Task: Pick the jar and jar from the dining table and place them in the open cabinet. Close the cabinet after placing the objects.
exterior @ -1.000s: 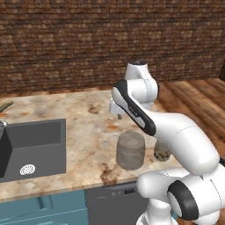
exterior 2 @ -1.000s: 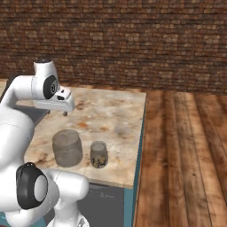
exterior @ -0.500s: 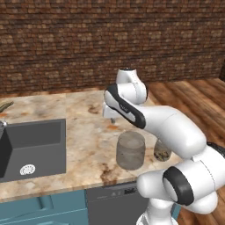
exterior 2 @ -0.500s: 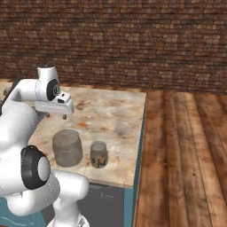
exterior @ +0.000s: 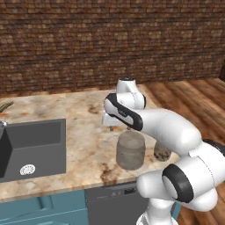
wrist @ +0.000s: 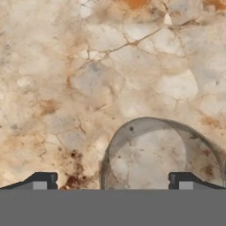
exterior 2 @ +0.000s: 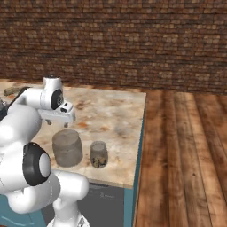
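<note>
Smoky grey, the big jar stands on the stone table near its front edge, with the small jar just beside it. The gripper hangs above the table just behind the big jar, jaws spread wide and holding nothing. A dark sink lies well apart.

The robot arm is glossy white, made of thick rounded segments. Black bands and round black caps mark its joints. The hand is a white flat block with a small dark round spot on its side. Its two finger tips are small, dark and squared.
</note>
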### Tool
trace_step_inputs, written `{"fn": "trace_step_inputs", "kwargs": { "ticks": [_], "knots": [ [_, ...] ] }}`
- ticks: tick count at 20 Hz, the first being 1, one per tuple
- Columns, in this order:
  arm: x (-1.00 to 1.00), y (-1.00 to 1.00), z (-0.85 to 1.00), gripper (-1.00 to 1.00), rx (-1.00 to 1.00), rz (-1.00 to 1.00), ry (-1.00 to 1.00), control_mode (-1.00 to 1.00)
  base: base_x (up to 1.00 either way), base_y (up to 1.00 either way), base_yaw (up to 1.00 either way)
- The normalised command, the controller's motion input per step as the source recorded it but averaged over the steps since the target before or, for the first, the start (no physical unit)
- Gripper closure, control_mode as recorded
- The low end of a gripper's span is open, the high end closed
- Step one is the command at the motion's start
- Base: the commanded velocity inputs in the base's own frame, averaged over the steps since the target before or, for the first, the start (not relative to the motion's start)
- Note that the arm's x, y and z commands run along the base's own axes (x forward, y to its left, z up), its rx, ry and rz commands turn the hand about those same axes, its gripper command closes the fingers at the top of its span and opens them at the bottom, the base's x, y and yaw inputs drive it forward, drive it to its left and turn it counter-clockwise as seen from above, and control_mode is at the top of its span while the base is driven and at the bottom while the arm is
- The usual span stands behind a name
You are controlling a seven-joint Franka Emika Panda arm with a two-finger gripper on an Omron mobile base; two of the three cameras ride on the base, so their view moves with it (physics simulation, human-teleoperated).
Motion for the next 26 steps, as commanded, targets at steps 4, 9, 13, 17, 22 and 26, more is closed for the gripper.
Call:
{"fn": "trace_step_inputs", "kwargs": {
  "ticks": [4,9,13,17,22,26],
  "knots": [
    [-0.04,0.0,-0.54,-1.0,0.09,0.0,0.0,-1.0,0.0,0.0,0.0],
    [-0.05,0.0,-0.58,-1.0,0.13,-0.01,-0.01,-1.0,0.0,0.0,0.0],
    [-0.07,0.0,-0.61,-1.0,0.13,-0.01,0.0,-1.0,0.0,0.0,0.0],
    [-0.03,0.0,-0.59,1.0,0.11,0.0,0.0,-1.0,0.0,0.0,0.0],
    [0.0,0.0,-0.32,1.0,0.05,0.0,0.01,-1.0,0.0,0.0,0.0],
    [0.0,0.0,-0.01,1.0,0.0,0.0,0.04,-1.0,0.0,0.0,0.0]
  ]
}}
